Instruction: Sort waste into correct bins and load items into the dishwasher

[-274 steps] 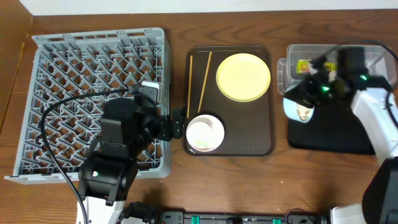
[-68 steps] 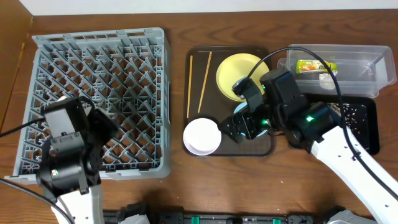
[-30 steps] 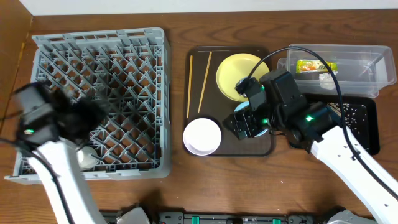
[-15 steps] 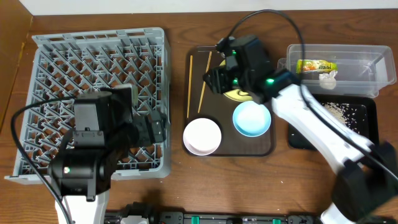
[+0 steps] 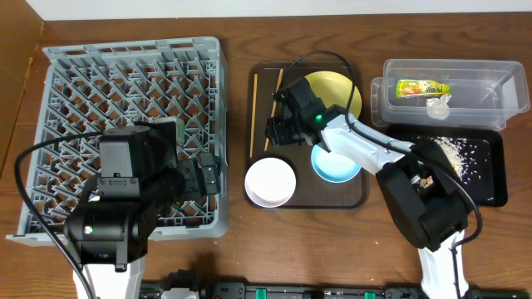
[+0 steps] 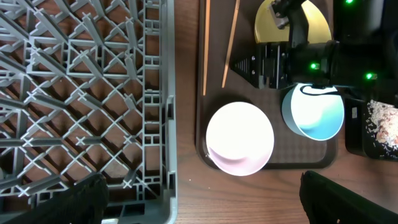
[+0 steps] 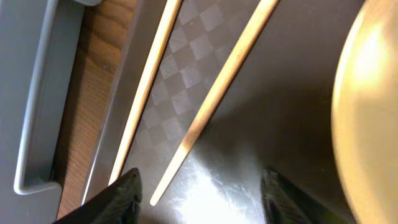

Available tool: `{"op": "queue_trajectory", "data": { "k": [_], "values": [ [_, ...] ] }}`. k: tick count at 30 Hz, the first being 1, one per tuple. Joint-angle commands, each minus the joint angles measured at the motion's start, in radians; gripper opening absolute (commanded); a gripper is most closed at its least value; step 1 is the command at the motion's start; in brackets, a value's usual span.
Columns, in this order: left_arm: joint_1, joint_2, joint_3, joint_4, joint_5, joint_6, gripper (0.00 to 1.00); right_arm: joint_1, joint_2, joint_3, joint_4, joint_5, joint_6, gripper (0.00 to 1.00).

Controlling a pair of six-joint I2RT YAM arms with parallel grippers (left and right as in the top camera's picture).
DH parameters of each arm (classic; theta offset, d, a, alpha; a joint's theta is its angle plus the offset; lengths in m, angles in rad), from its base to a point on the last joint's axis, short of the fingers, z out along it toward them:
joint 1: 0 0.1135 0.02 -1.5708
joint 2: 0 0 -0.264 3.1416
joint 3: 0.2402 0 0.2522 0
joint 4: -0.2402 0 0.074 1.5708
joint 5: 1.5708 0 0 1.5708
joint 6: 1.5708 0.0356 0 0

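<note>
Right gripper (image 5: 277, 130) low over brown serving tray (image 5: 312, 196), at two chopsticks (image 5: 253, 108), beside yellow plate (image 5: 342, 83). White bowl (image 5: 271, 180) and light-blue bowl (image 5: 337, 164) on same tray. Left gripper (image 5: 209, 174) above grey dish rack (image 5: 125, 83).

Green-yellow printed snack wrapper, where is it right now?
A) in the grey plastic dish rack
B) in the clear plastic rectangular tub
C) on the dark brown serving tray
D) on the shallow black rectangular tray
B: the green-yellow printed snack wrapper lies inside the clear plastic rectangular tub, beside the crumpled white tissue.
</note>
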Motion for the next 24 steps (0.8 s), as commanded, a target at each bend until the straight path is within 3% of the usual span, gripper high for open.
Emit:
{"op": "queue_trajectory", "data": {
  "k": [1, 7, 8, 9, 10, 13, 16, 19, 24],
  "values": [
    [-0.005, 0.0, 0.016, -0.003, -0.013, 0.009, 0.98, -0.021, -0.102, 0.01, -0.038, -0.044, -0.059, 0.62],
    [-0.005, 0.0, 0.016, -0.003, -0.013, 0.009, 0.98, -0.028, -0.323, 0.01, -0.18, -0.082, -0.109, 0.72],
    [-0.005, 0.0, 0.016, -0.003, -0.013, 0.01, 0.98, -0.028, -0.366, 0.01, -0.201, -0.082, -0.122, 0.77],
    [-0.005, 0.0, 0.016, -0.003, -0.013, 0.009, 0.98, -0.028, -0.414, 0.01, -0.225, -0.079, -0.137, 0.94],
    [-0.005, 0.0, 0.016, -0.003, -0.013, 0.009, 0.98, -0.029, -0.447, 0.01, -0.241, -0.078, -0.138, 0.99],
    [-0.005, 0.0, 0.016, -0.003, -0.013, 0.009, 0.98, -0.029, -0.581, 0.01, -0.294, -0.064, -0.15, 0.99],
    [-0.005, 0.0, 0.016, -0.003, -0.013, 0.01, 0.98, -0.039, -0.705, 0.01, -0.401, 0.098, -0.292, 0.99],
    [-0.005, 0.0, 0.016, -0.003, -0.013, 0.009, 0.98, -0.116, -0.853, 0.01, -0.647, 0.282, -0.314, 0.99],
    [-0.005, 0.0, 0.016, -0.003, -0.013, 0.009, 0.98, -0.205, -0.985, -0.008, -0.753, 0.299, -0.42, 0.99]
  ]
}}
